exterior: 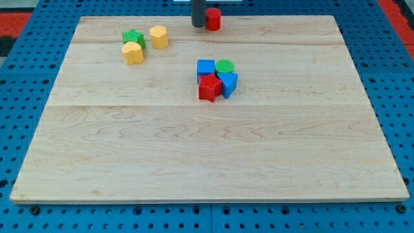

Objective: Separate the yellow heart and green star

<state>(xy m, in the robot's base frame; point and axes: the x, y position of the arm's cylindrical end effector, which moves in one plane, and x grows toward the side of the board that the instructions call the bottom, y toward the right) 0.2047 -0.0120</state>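
The yellow heart [132,52] lies near the view's top left, touching the green star [134,37] just above it. A second yellow block [159,36], roughly hexagonal, sits right of the star. My tip [198,25] is at the view's top centre, right beside a red cylinder [213,19], and about a hand's width right of the yellow and green blocks.
A cluster sits in the board's middle: a blue cube [206,68], a green cylinder [224,66], a red star [209,87] and a blue triangle [229,83], all touching. The wooden board [207,162] ends in blue pegboard on all sides.
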